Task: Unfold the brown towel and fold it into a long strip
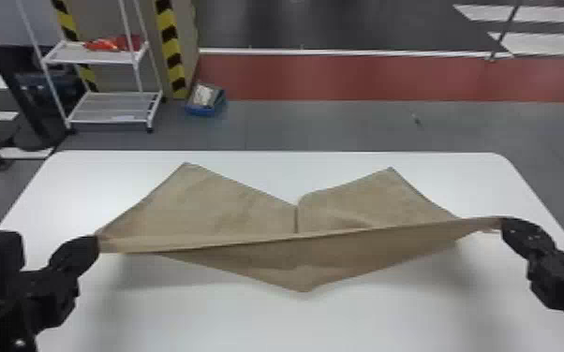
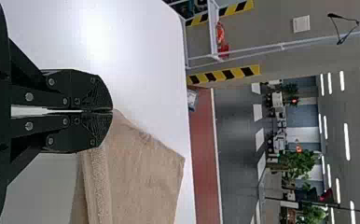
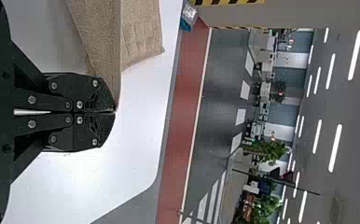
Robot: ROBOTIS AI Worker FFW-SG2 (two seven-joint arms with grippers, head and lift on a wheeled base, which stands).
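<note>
In the head view, the brown towel is stretched between both grippers, its upper edge pulled nearly straight. Two corners spread toward the table's far side, and one point hangs toward the near side. My left gripper is shut on the towel's left end, and my right gripper on its right end. In the left wrist view, the towel runs from the tips of the left gripper. In the right wrist view, the towel meets the right gripper at its closed tips.
The white table lies beneath the towel and both grippers. Beyond its far edge are a white shelf rack at the left and a blue bin on the floor.
</note>
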